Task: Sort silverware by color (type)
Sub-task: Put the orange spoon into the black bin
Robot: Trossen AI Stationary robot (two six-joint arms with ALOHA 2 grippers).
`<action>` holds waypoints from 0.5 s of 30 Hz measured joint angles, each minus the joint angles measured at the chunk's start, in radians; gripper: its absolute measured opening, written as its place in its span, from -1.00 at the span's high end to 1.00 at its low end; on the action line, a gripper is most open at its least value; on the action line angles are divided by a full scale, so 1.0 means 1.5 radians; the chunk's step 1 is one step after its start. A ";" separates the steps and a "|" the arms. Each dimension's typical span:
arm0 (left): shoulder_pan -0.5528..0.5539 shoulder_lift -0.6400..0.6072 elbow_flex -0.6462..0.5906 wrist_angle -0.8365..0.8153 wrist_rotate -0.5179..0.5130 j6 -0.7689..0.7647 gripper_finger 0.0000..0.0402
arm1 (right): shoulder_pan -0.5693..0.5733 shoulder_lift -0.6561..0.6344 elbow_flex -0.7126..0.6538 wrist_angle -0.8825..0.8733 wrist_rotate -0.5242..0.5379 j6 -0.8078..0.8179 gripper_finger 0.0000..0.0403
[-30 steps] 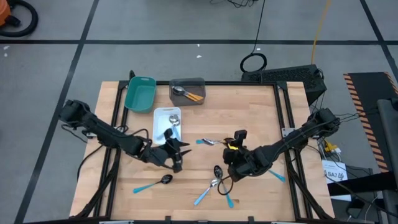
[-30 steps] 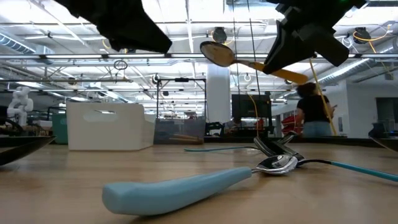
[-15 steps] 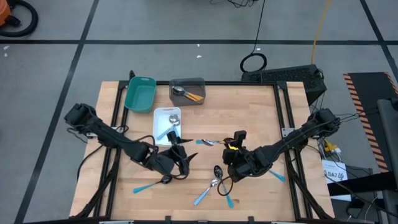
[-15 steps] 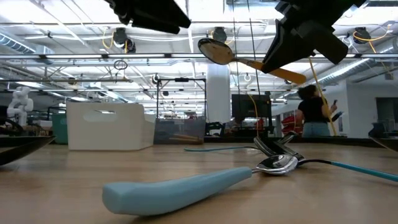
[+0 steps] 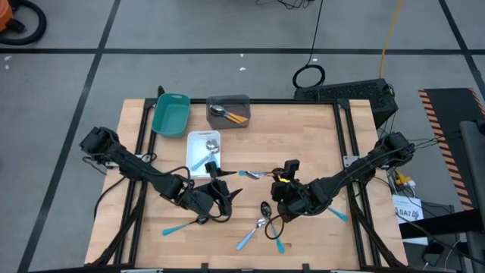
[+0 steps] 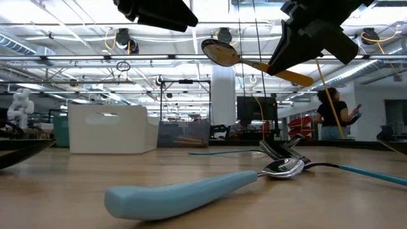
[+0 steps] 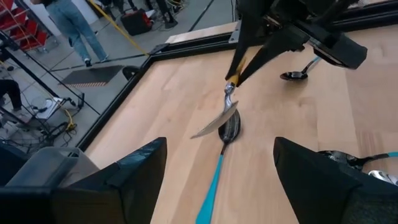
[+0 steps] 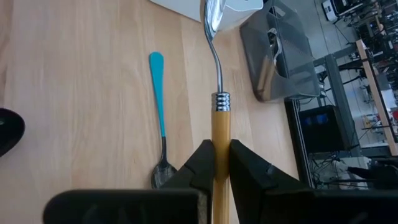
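I see my right gripper (image 5: 286,199) a little toward 4 o'clock from the middle of the table (image 5: 303,129). Its fingers (image 8: 202,163) are pressed narrow on the orange handle of a spoon (image 8: 219,118), which is lifted off the wood. In the low view this orange spoon (image 6: 254,61) hangs in the air with its shiny bowl pointing away from the gripper.

My left gripper (image 5: 220,196) is toward 7 o'clock from the middle, and its two fingers (image 7: 134,168) stand wide apart with nothing between them. Just under it, a blue spoon with a black bowl (image 5: 186,224) lies on the table.

More blue spoons lie around 6 o'clock: one with a silver bowl (image 5: 251,232) and one with a black bowl (image 5: 270,222), close beside each other. Another blue handle (image 5: 338,214) lies at 4 o'clock.

The white tray (image 5: 194,141) at 10 o'clock holds a blue spoon (image 5: 204,161). The grey tray (image 5: 245,101) at 12 o'clock holds an orange spoon (image 5: 228,114). The teal tray (image 5: 170,114) stands at 11 o'clock.
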 joint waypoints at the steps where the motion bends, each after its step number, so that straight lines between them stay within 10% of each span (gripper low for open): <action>1: 0.000 0.002 0.000 -0.001 0.001 0.001 -0.46 | 0.000 0.000 0.000 0.002 0.000 0.000 0.87; 15: 0.015 0.029 0.000 0.033 0.039 0.063 -0.46 | 0.000 0.000 0.000 0.018 -0.027 -0.039 0.87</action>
